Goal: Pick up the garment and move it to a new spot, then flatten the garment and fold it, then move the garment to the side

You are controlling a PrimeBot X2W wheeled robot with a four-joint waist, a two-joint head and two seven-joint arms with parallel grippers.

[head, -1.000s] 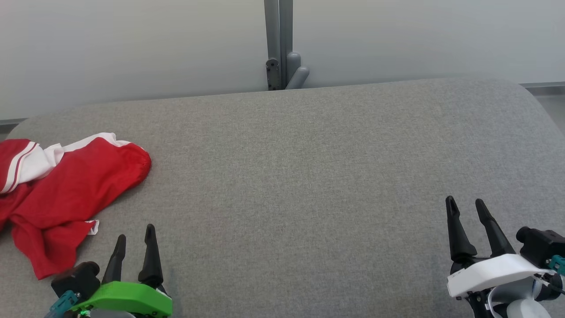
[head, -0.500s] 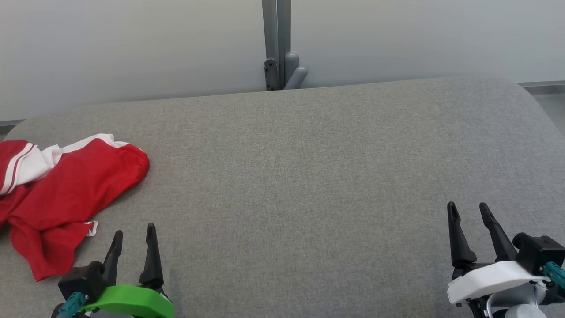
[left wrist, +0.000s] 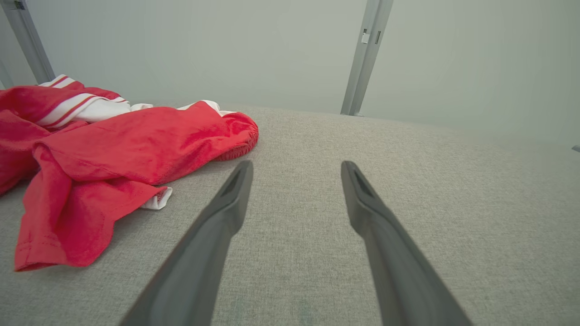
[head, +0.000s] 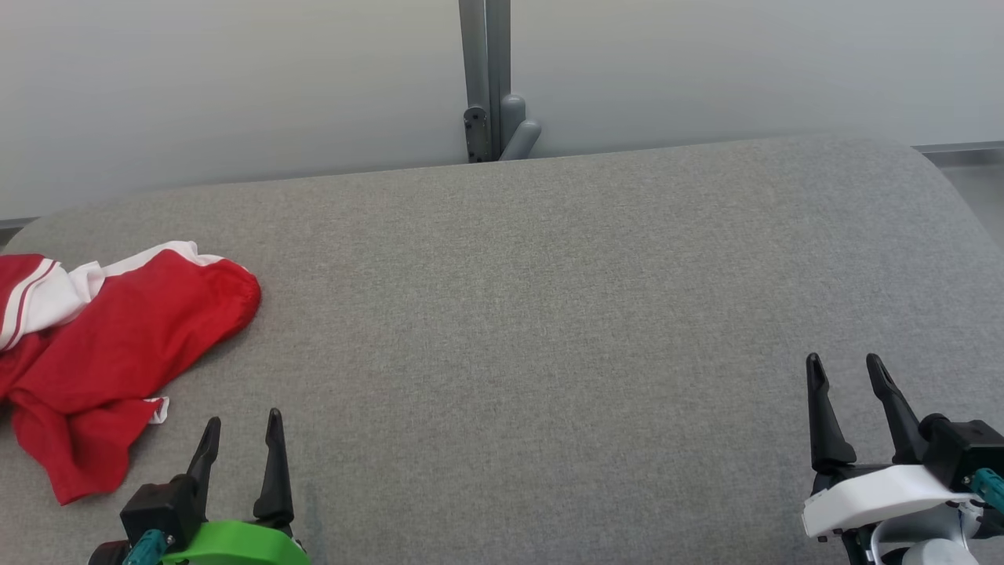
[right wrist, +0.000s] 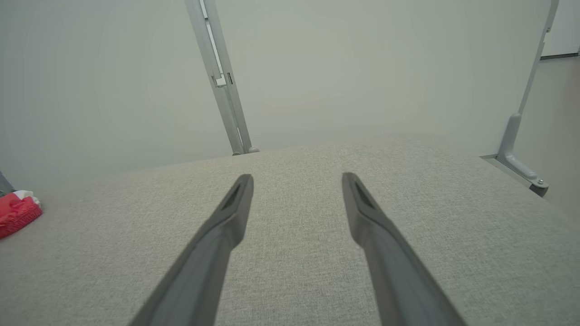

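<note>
A red garment (head: pixel 118 345) with white trim and thin stripes lies crumpled at the far left of the grey cloth-covered table (head: pixel 549 314), partly cut off by the left edge of the head view. It is bunched and folded over itself. One rounded red end points toward the middle of the table and a loose flap trails toward the near edge. A small white label (head: pixel 159 410) pokes out from under the red cloth on the near side.

The left hand (head: pixel 243 420) is at the near left of the table, its two dark fingers spread wide apart and holding nothing. It is near the garment's loose flap, just to the right of it, and not touching it. In the left wrist view the fingers point along the table, with the garment's rounded end lying to their left.

The right hand (head: pixel 845 359) is at the near right, well apart from the garment. It is also wide open and empty, with bare grey cloth showing between its fingers.

Behind the table is a pale wall (head: pixel 235 78), with a grey metal post (head: pixel 484 78) rising at the middle of the far edge.
</note>
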